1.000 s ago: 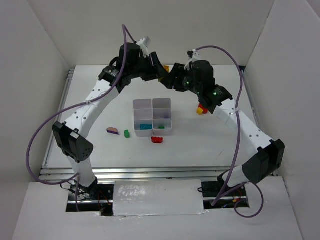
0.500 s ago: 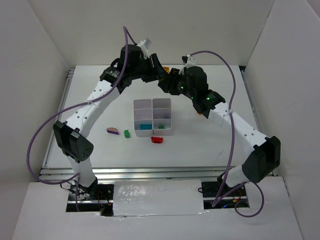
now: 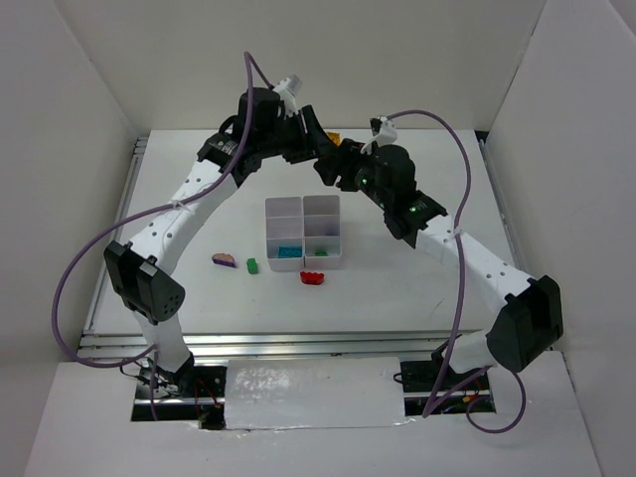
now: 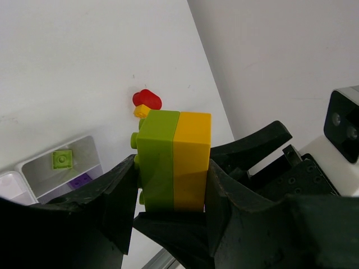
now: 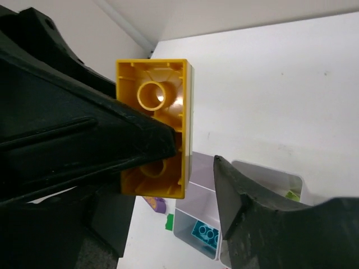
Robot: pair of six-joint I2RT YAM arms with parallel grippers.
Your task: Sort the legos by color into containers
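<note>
My left gripper (image 3: 326, 149) is shut on a green and yellow lego pair (image 4: 174, 159) stuck together, held high over the back of the table; the pair also shows in the top view (image 3: 336, 140). My right gripper (image 3: 344, 171) is open, its jaws either side of the pair's yellow half (image 5: 152, 120), with a gap at the right finger (image 5: 241, 213). The white containers (image 3: 303, 202) stand mid-table, holding a teal lego (image 3: 288, 252), a green one (image 4: 61, 159) and a purple one (image 4: 78, 180). A red lego (image 3: 313, 277), a green lego (image 3: 252, 265) and a purple lego (image 3: 225, 260) lie in front.
A red and yellow lego pair (image 4: 146, 102) lies on the table right of the containers; my right arm hides it in the top view. White walls close in the table at the back and both sides.
My right gripper has turned a little beside the left gripper, and its jaws now stand around the held lego pair. The left arm has hardly moved.
</note>
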